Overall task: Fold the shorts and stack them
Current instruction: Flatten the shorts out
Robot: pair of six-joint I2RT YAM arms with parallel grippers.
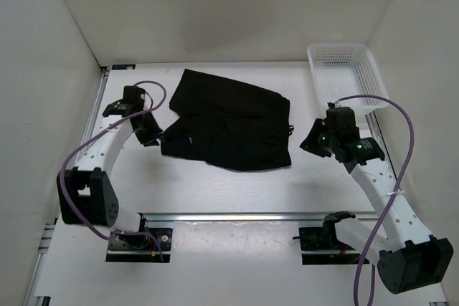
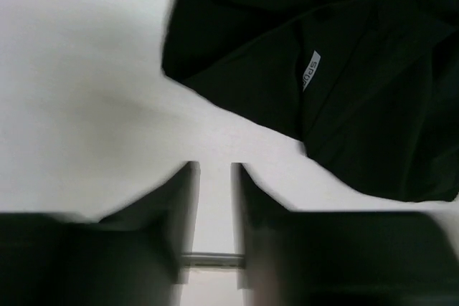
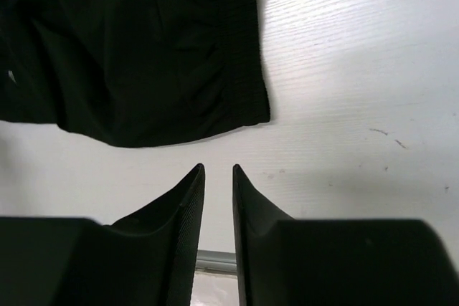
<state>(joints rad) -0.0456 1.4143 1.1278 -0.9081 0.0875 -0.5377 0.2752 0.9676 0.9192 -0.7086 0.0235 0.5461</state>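
Note:
The black shorts (image 1: 229,123) lie loosely spread and rumpled at the middle of the white table, waistband toward the right. My left gripper (image 1: 152,134) hovers just off their left edge. In the left wrist view the shorts (image 2: 344,69) fill the upper right, with a small grey label showing, and the gripper (image 2: 214,166) is over bare table. My right gripper (image 1: 313,141) is to the right of the shorts. In the right wrist view the shorts' corner (image 3: 129,48) lies just beyond the gripper (image 3: 218,168). Both grippers are nearly shut, with a narrow gap and nothing held.
A white mesh basket (image 1: 319,77) stands at the back right, behind the right arm. White walls enclose the table on the left, back and right. A metal rail (image 1: 237,216) runs along the near edge between the arm bases.

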